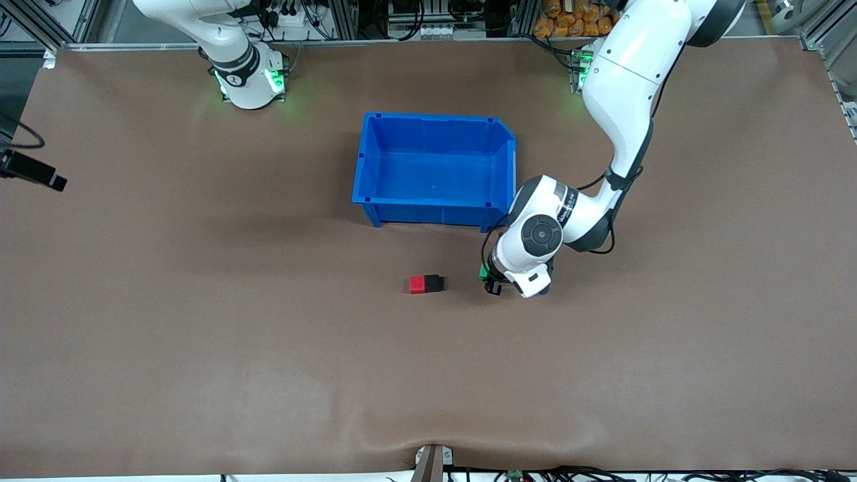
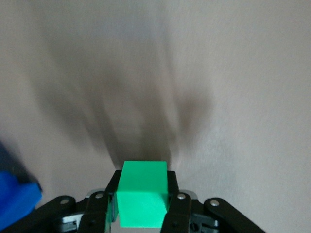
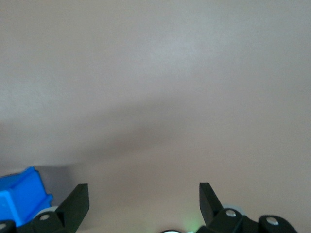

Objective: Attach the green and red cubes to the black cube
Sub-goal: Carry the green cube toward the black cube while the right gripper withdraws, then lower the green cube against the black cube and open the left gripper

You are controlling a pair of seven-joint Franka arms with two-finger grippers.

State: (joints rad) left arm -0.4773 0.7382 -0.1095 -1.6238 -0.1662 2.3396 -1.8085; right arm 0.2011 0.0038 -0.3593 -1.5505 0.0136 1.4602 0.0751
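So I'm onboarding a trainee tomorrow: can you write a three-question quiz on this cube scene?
1. True or false: the red cube touches the black cube.
2. What does the left hand hold? A) green cube B) red cube C) nothing
3. Fill in: the blue bin holds ____ cubes.

Key: 1 true; 2 A; 3 no. The right hand waits open, at the left edge of the front view.
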